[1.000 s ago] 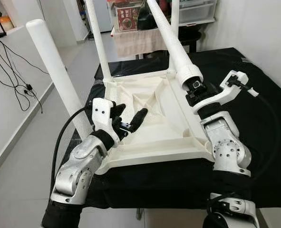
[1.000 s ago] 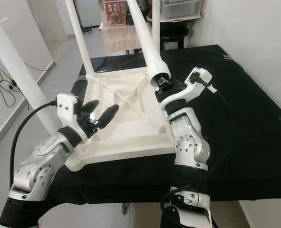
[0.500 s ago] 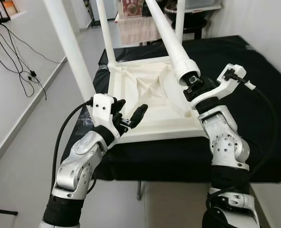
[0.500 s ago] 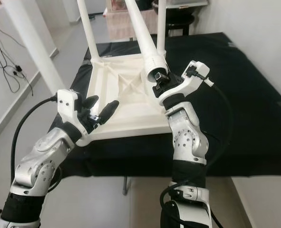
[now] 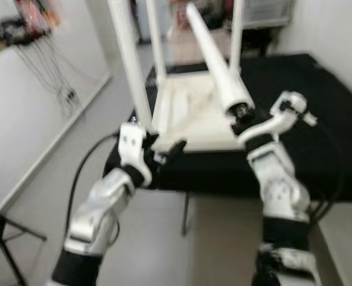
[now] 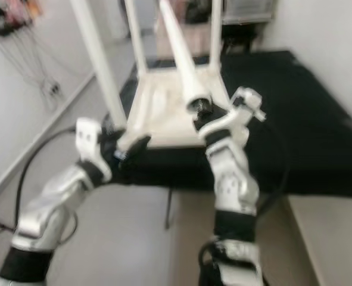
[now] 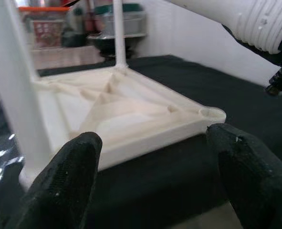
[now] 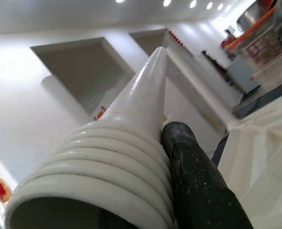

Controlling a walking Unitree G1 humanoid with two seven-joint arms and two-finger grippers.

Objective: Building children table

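1. Upturned white tabletop (image 5: 190, 116), underside ribs showing, lying on a black-draped surface (image 5: 318, 113); three white legs standing up from its corners, near-left leg (image 5: 128, 65) at 11 o'clock of the frame centre in the left eye view.
2. Fourth leg (image 5: 214, 59), loose and ridged at its lower end, held slanting above the tabletop's near right part, upper end leaning away toward 11 o'clock.
3. Right tool (image 8: 179, 157) pinching the ridged lower end of that fourth leg; one black finger (image 8: 198, 186) pressed along the ridges in the right wrist view. Same tool at about 2 o'clock of centre in the left eye view.
4. Left tool (image 7: 155, 157) spread wide, both black fingertips (image 7: 74, 171) apart and holding nothing, hovering just off the near edge of the tabletop, near its near-left corner.
5. Empty round socket (image 7: 212, 113) at the tabletop's near right corner, seen just beyond one fingertip in the left wrist view.
6. Pale floor (image 5: 44, 196) at 8 o'clock; cables (image 5: 62, 89) hanging along the wall at 10 o'clock. Head views blurred.
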